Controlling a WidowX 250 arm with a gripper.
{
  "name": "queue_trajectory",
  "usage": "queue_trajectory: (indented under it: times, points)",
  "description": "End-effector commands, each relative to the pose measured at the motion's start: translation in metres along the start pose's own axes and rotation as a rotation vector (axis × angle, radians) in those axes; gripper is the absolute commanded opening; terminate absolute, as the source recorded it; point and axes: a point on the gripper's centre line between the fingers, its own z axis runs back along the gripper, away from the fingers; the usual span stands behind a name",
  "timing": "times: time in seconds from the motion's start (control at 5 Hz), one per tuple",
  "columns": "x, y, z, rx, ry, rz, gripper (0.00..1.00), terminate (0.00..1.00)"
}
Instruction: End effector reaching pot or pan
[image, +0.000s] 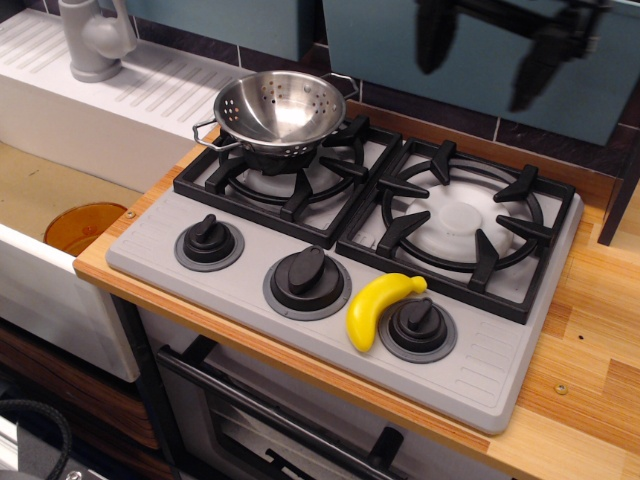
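Note:
A small shiny steel colander-like bowl (281, 111) with holes and two wire loop handles sits on the far edge of the left burner grate (290, 175). My black gripper (485, 55) hangs at the top of the view, above the back of the right burner, blurred by motion. Its two dark tapered fingers (435, 38) are spread wide apart and hold nothing. It is well to the right of the bowl and above it.
A yellow banana (378, 308) lies on the grey stove panel beside the right knob (418, 326). An orange round dish (82, 225) sits in the sink at left. A grey faucet (95, 38) stands at the back left. The right burner grate (462, 220) is bare.

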Motion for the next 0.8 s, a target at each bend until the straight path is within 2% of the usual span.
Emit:
queue_trajectory:
  times: [0.0,0.4,0.6]
  points:
    - [0.013,0.038,-0.009,0.023,-0.124,-0.023,1.0,0.0]
    - [0.009,0.059,-0.031,0.052,-0.186,-0.026,1.0,0.0]
    - [0.009,0.069,-0.05,0.041,-0.221,-0.038,1.0,0.0]
